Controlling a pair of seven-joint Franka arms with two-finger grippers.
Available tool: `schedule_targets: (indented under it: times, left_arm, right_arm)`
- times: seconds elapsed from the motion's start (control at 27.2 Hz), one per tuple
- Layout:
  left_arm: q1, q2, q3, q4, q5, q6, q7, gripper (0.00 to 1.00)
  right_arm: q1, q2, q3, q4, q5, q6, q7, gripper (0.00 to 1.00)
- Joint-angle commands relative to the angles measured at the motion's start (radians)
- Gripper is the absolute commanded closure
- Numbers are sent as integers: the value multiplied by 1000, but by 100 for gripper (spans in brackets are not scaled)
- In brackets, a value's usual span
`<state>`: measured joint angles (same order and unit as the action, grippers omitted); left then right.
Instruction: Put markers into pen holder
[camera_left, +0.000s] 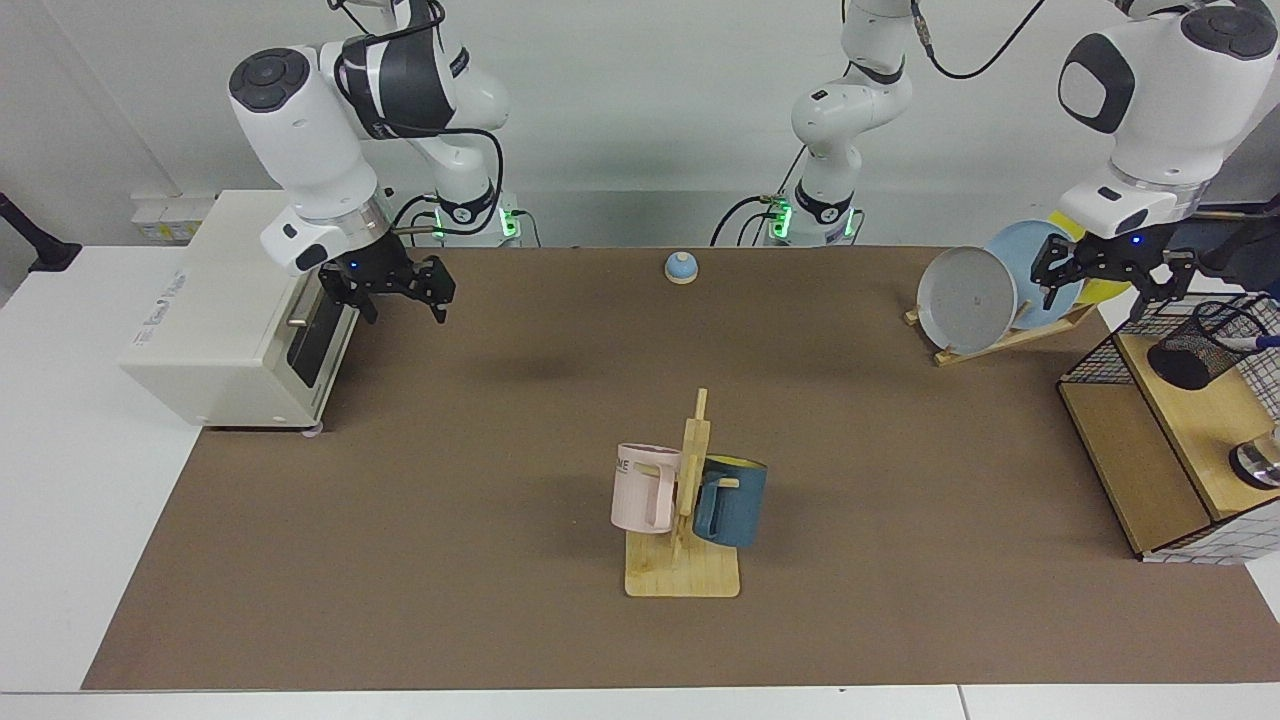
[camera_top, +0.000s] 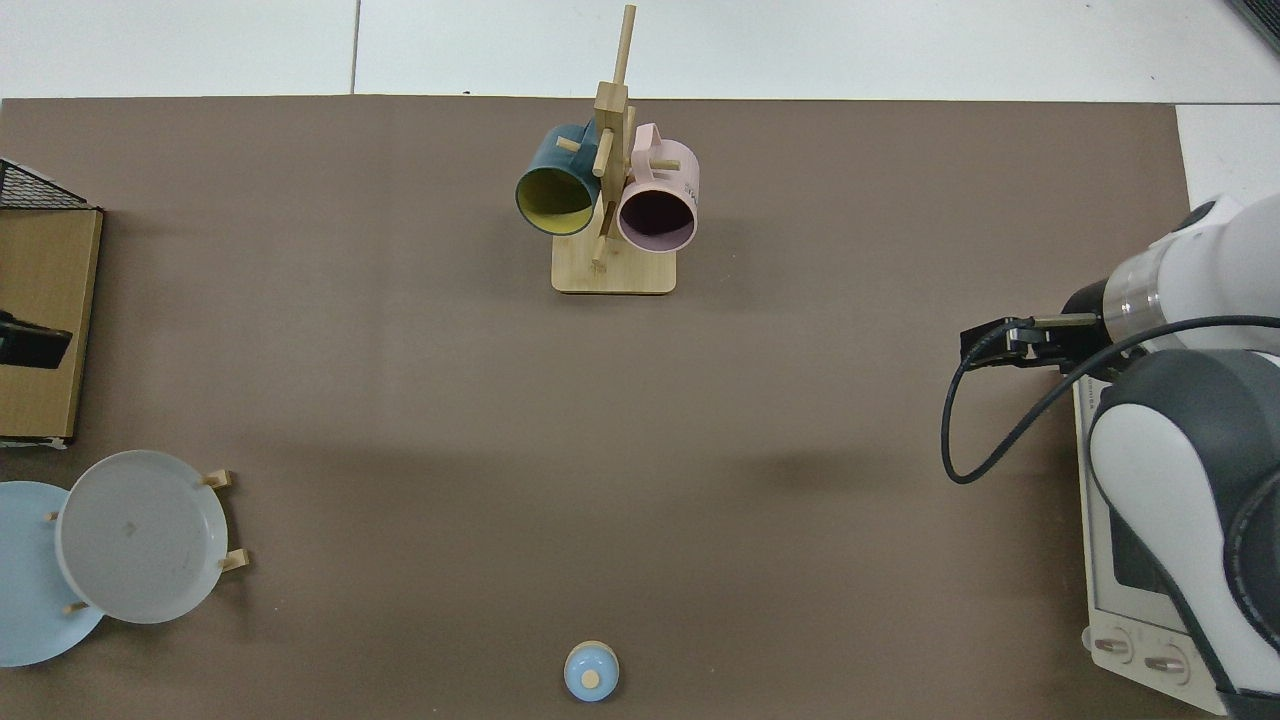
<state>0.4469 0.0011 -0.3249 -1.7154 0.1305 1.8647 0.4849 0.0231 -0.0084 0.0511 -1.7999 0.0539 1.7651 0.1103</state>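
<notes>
A small black wire-mesh pen holder (camera_left: 1197, 350) with see-through sides stands at the facing view's far right, tilted in that view, on a wooden shelf inside a wire basket. A slim white marker (camera_left: 1258, 343) with a blue end leans inside it, its tip poking past the rim.

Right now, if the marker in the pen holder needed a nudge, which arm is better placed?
Left, probably. The left gripper hangs open just beside the pen holder, where the marker sits. The right gripper hangs open by the white oven across the table.
</notes>
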Motion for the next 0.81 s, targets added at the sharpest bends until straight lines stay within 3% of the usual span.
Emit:
schedule_targets:
  times: [0.0, 0.26, 0.77]
  left_arm:
    - [-10, 0, -9, 10, -118, -18, -257, 0]
    - [-8, -1, -49, 8, -157, -21, -474, 0]
    - [-8, 0, -52, 13, -160, -25, -480, 0]
  right_arm:
    - [-15, -7, 9, 59, 3, -61, -34, 0]
    - [-14, -28, 10, 56, 10, -47, -24, 0]
    - [-14, -28, 10, 56, 15, -45, -24, 0]
